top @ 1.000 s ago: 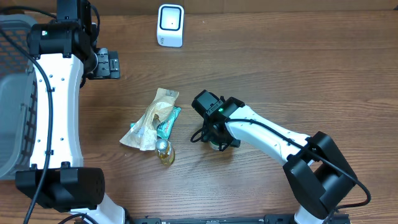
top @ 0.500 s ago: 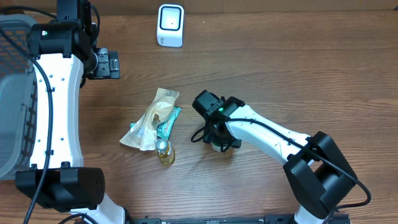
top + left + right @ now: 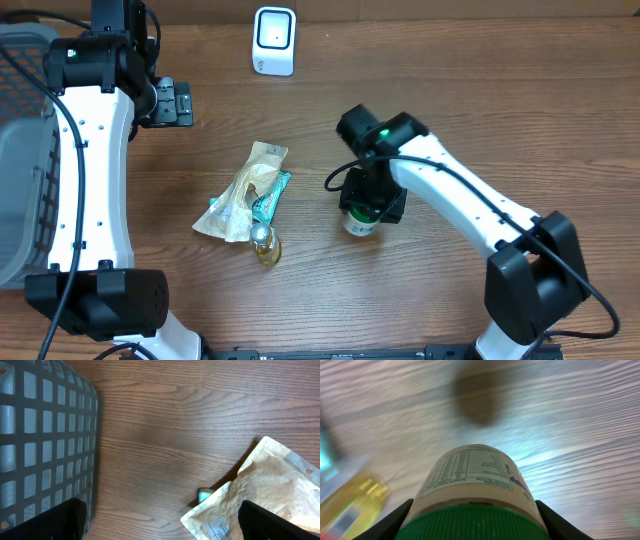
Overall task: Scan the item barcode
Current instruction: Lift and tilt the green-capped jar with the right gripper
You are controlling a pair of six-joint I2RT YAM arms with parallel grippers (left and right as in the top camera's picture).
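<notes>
overhead: r gripper (image 3: 372, 203) clamps green-lid jar (image 3: 360, 226), open table (image 3: 500, 110) rightward; l gripper (image 3: 172, 103) wide open by basket (image 3: 15, 150) edge.

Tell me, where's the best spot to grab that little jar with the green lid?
By the green lid, coming from the lid end, in line with the jar. The lid is round, so opposite sides can be pinched squarely, and the printed label is left uncovered for scanning. The right gripper holds it exactly so.
</notes>
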